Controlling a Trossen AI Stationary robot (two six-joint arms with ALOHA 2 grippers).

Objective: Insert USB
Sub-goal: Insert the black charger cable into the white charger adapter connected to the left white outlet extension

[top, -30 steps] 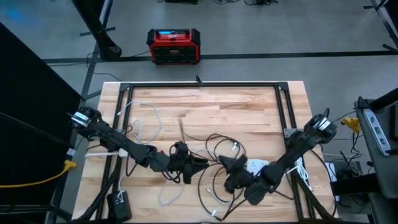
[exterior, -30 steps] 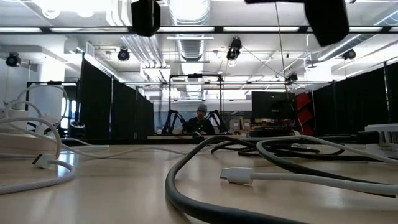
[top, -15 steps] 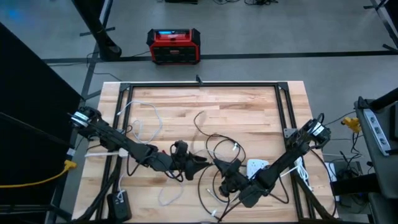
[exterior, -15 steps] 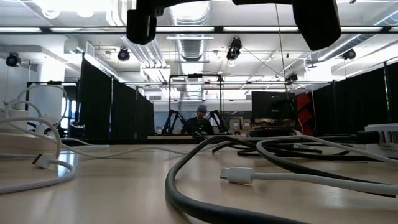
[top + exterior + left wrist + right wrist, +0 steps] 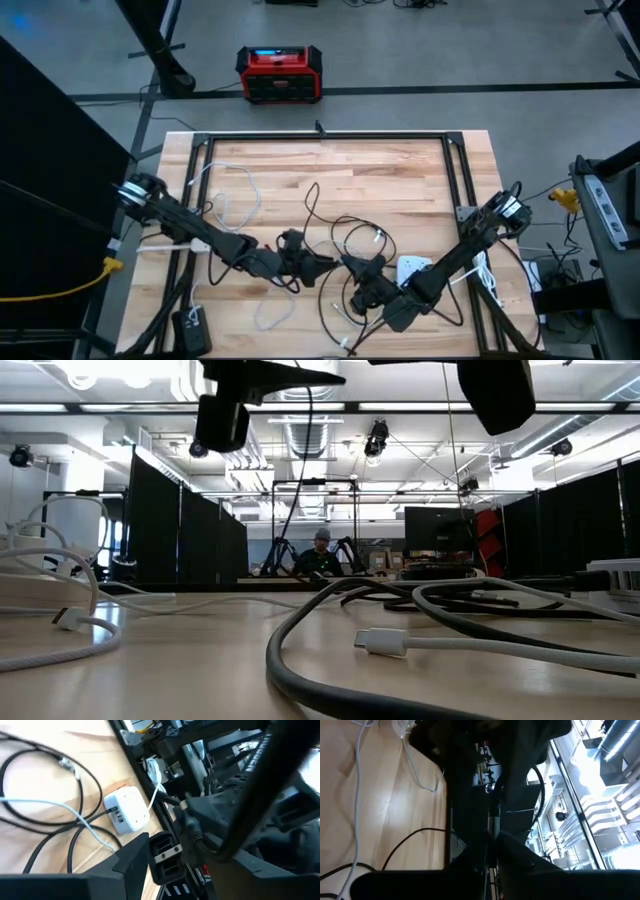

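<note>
A thin black cable (image 5: 312, 195) rises in a loop by my left gripper (image 5: 322, 263), which is part open above the table's middle. In the low view the cable (image 5: 297, 480) hangs down by that gripper (image 5: 320, 377). The left wrist view shows the cable's black plug (image 5: 192, 827) ahead of the fingers. The white USB charger (image 5: 413, 267) (image 5: 126, 810) lies flat on the wood. My right gripper (image 5: 350, 266) (image 5: 495, 390) faces the left one closely, with its fingers together (image 5: 492, 840). My left gripper is not shut on the black cable; its two fingers are apart and point level toward the table's right. A stretch of the cable is lifted clear and the rest hangs slack to the table. My right gripper: whether it touches the cable (image 5: 492, 817) I cannot tell.
Several black and white cables lie looped over the table's middle and near part (image 5: 350, 235). A white cable with a plug (image 5: 380, 643) lies close to the low camera. A black metal frame (image 5: 320, 137) borders the table, and a person sits far off in the room (image 5: 320, 555).
The black cable is lifted. Its loop has risen off the wood and now arches toward the far edge, with a strand hanging in the low view. My right gripper has moved toward the table's left, closer to the left gripper.
</note>
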